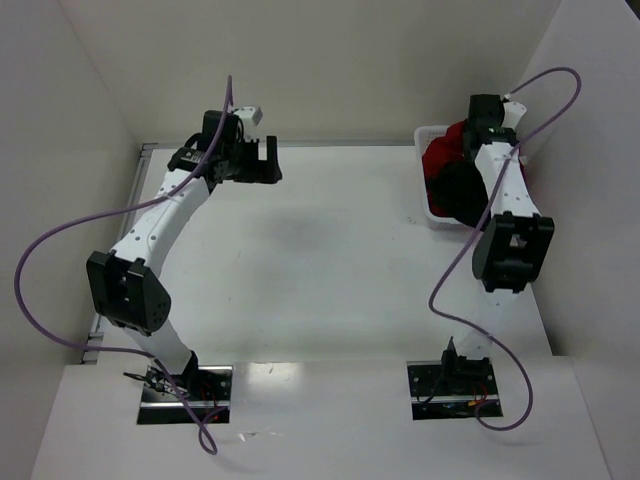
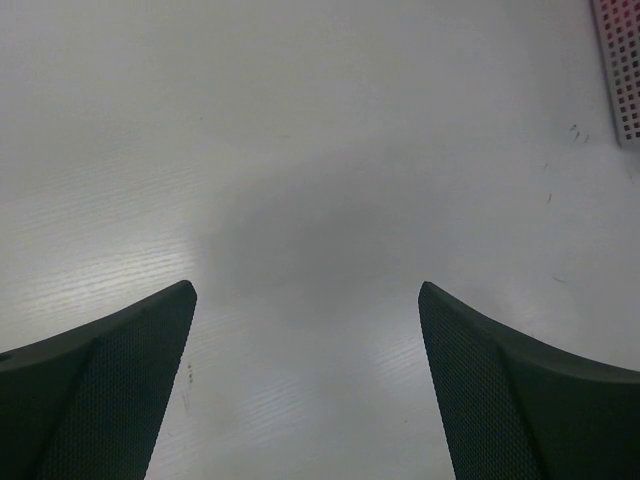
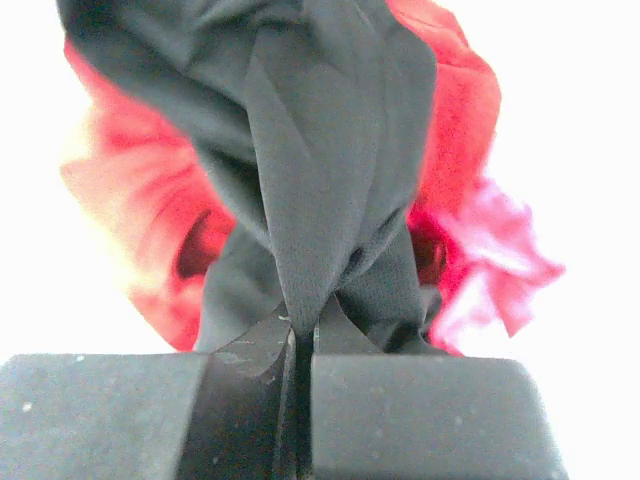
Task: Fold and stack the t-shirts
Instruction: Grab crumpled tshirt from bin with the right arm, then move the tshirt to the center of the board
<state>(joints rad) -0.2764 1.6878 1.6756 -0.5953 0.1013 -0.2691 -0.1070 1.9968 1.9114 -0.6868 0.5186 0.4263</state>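
Enclosing walls (image 1: 350, 60), apparently scuffed table (image 1: 330, 250)

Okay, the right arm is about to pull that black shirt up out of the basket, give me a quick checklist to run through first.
1. Grip: ok. The right gripper is shut on a fold of the black t-shirt.
2. One shirt only: ok. The red t-shirt and pink t-shirt lie behind the pinch, not in it.
3. Black t-shirt free of the others: cannot tell; they are bunched together in the basket.
4. Left gripper ready to help: ok, open and empty.
5. Landing spot: ok. The table between the arms shows bare.
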